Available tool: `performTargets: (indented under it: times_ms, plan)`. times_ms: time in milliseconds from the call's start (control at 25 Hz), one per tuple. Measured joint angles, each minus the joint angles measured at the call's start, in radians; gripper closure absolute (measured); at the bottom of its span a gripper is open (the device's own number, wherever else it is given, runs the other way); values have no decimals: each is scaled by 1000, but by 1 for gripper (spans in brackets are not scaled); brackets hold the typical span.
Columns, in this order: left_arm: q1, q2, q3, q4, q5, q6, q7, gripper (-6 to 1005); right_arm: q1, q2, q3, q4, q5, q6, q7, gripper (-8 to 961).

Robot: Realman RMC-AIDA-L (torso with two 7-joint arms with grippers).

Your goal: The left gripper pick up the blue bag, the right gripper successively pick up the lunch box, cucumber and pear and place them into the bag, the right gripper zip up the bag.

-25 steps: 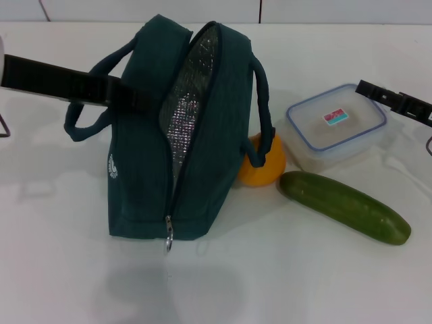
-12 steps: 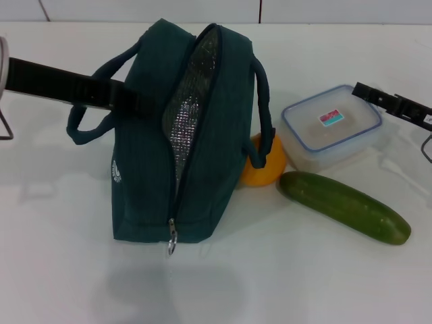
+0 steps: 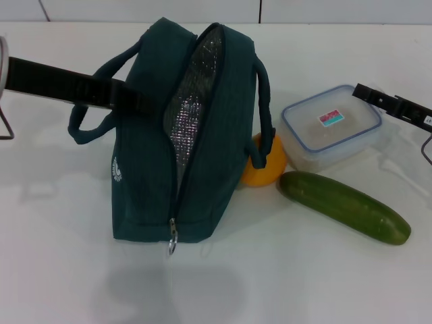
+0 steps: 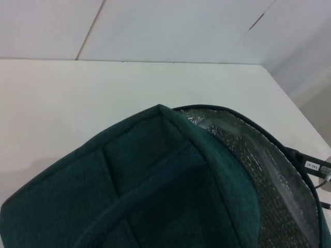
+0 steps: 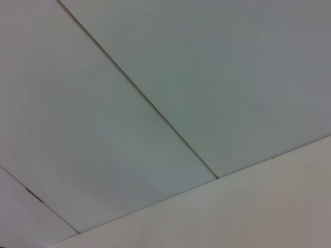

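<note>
The blue bag (image 3: pixel 152 162) stands upright left of centre, unzipped, with its silver lining (image 3: pixel 192 101) showing. My left gripper (image 3: pixel 131 100) reaches in from the left and is shut on the bag's upper side by its handle; the bag fills the lower part of the left wrist view (image 4: pixel 170 181). The clear lunch box (image 3: pixel 331 131) with a blue-rimmed lid lies to the right. My right gripper (image 3: pixel 371 98) touches its far right corner. The orange-yellow pear sits between bag and box, partly behind the bag's handle. The green cucumber (image 3: pixel 344 206) lies in front of the box.
The white table (image 3: pixel 283 283) stretches in front of the bag and cucumber. A white wall (image 5: pixel 207 77) stands behind the table. A thin dark cable of my left gripper shows at the left edge.
The bag has shifted slightly to the right and stands a little more upright. The lunch box has slid a little to the left with the right gripper at its corner.
</note>
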Motion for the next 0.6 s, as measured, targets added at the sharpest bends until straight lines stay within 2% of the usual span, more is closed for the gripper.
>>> performTargets:
  times_ms: [280, 480, 600]
  plan:
    - [0, 1, -4, 0, 0, 0, 4, 955, 1, 1, 0, 0, 5, 3, -5, 334]
    - [0, 2, -5, 0, 0, 0, 5, 955, 4, 1, 0, 0, 0, 6, -5, 448]
    - [-1, 2, -4, 0, 0, 0, 5, 955, 5, 2, 0, 3, 0, 11, -5, 444]
